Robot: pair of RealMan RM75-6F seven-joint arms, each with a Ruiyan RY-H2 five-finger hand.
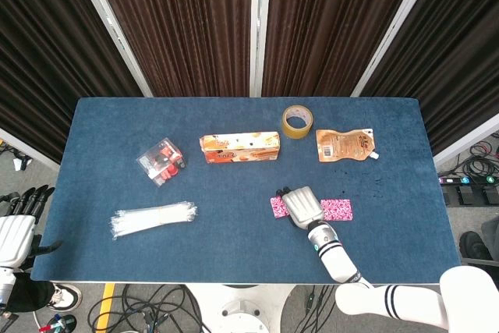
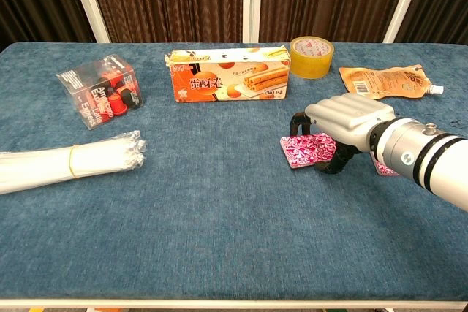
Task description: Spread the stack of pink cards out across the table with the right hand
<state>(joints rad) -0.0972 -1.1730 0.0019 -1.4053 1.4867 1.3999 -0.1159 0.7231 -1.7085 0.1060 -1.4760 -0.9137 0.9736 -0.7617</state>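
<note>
**A:** Pink cards point(image 1: 337, 209) are in two packs on the blue table point(image 1: 234, 247), right of centre and nearer the front edge. One pack shows past your right hand point(image 1: 302, 206) on the left, the other on the right. In the chest view the left pack is between the thumb and fingers, down at the cloth.

**B:** And the hand itself?

**A:** Your right hand point(image 2: 349, 120) holds the left pack, palm down, fingers curved around the cards. Pinching, not pressing on top; the pack has been carried left from the other. The forearm runs back toward the front right corner.

**B:** Left hand?

**A:** Your left hand point(image 1: 17, 228) hangs off the table's front left corner, head view only. Fingers point up, slightly apart, holding nothing.

**B:** What's around the cards?

**A:** Behind them, near the right side, an orange spout pouch point(image 1: 344, 145) lies flat. Just left of it, a roll of tan packing tape point(image 1: 297, 121) lies on its side face. Further left, near the middle, a long orange biscuit box point(image 1: 240, 147) stands on its long edge. All three sit well apart from the cards.

**B:** Left half?

**A:** A clear plastic box with red and black items inside point(image 1: 161, 160), tilted on the cloth. In front of it, a bundle of white cable ties point(image 1: 153, 219) held by a band. Dark curtains hang behind the table.
</note>
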